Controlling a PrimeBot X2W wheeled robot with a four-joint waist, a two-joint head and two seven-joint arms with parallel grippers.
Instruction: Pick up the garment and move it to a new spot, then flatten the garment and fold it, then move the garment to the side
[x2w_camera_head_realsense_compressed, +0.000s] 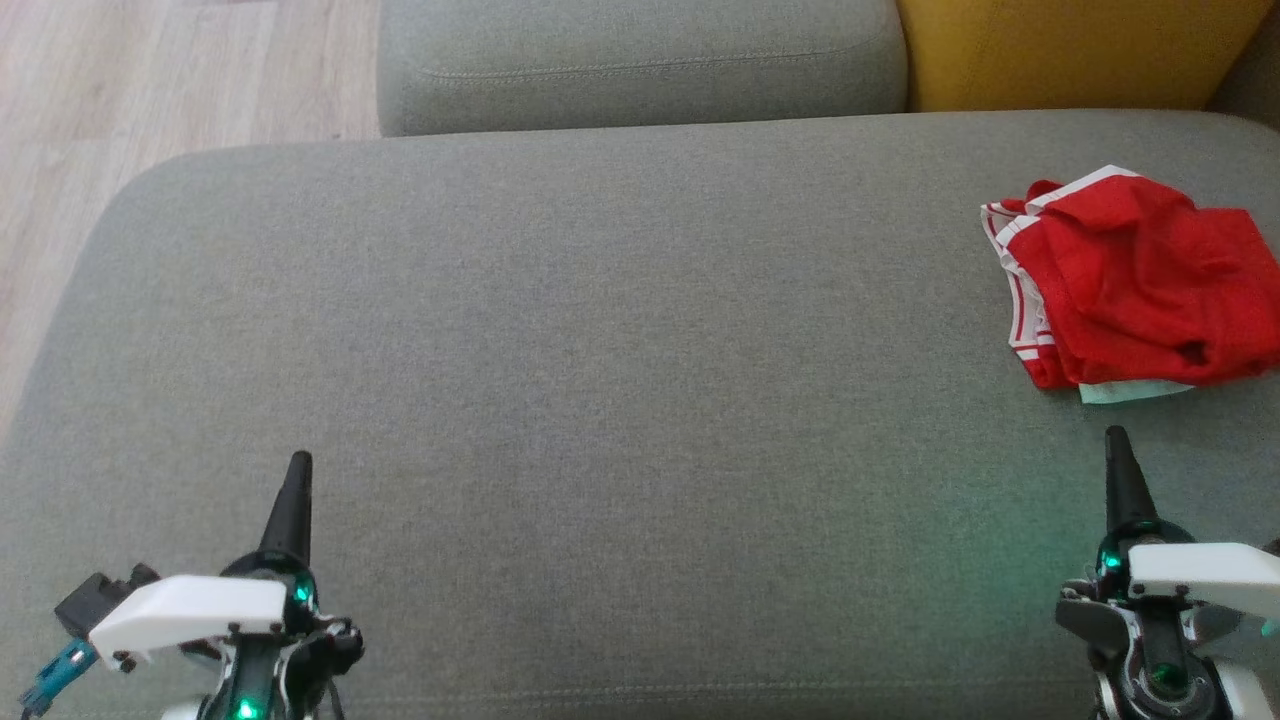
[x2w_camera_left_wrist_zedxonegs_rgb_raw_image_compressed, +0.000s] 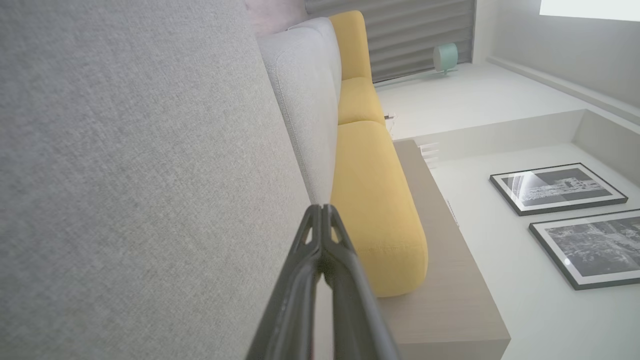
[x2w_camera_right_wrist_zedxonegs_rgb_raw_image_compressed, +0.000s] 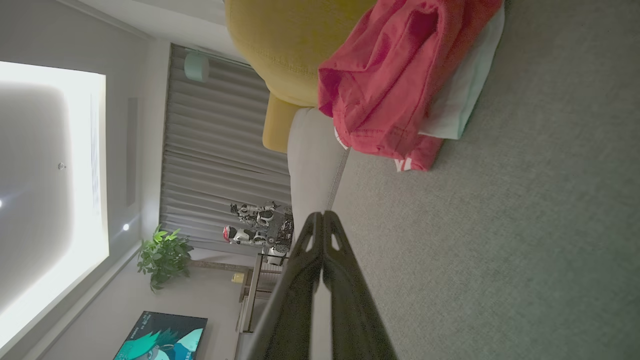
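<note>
A crumpled red garment with white stripes along its trim lies bunched at the far right of the grey sofa seat, a pale patch of fabric peeking out under its near edge. The right wrist view shows the same garment ahead of the fingers. My right gripper is shut and empty, hovering a short way in front of the garment. My left gripper is shut and empty at the lower left, far from the cloth. In each wrist view the two fingertips meet: left gripper, right gripper.
A grey back cushion and a yellow cushion border the seat's far side. Wooden floor shows beyond the seat's left edge. The broad middle of the seat is bare fabric.
</note>
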